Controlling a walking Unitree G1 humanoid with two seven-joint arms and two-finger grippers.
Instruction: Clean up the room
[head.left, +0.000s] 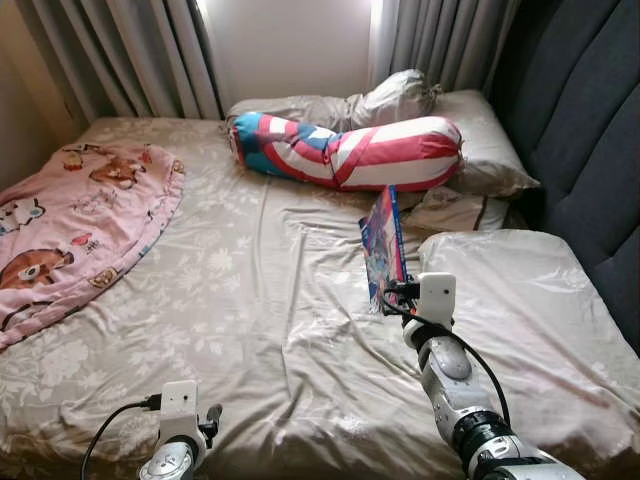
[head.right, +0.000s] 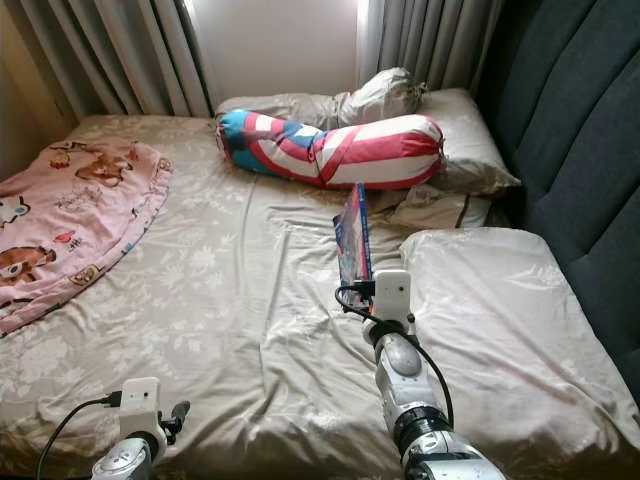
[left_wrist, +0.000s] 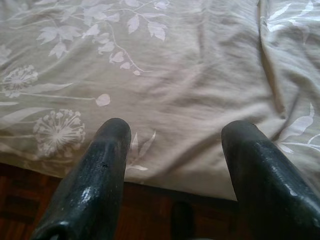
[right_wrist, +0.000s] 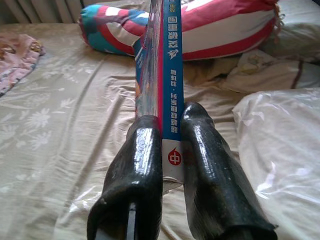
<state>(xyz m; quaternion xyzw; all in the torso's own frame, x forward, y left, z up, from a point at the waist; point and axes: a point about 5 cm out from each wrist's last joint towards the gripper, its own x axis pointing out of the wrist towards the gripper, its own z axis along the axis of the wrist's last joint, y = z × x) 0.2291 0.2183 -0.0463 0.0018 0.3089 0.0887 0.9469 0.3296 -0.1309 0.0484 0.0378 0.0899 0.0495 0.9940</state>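
Observation:
A thin colourful book with a blue spine stands on edge above the beige floral bedsheet, lifted off it. My right gripper is shut on the book's lower end, one black finger on each side of the spine. My left gripper hangs open over the near edge of the bed, nothing between its fingers; its wrist shows at the lower left.
A red, white and blue bolster lies across the head of the bed by several pillows. A pink cartoon blanket covers the left side. A plastic-wrapped pillow lies right of the book. Dark padded headboard at right; wooden floor below the bed edge.

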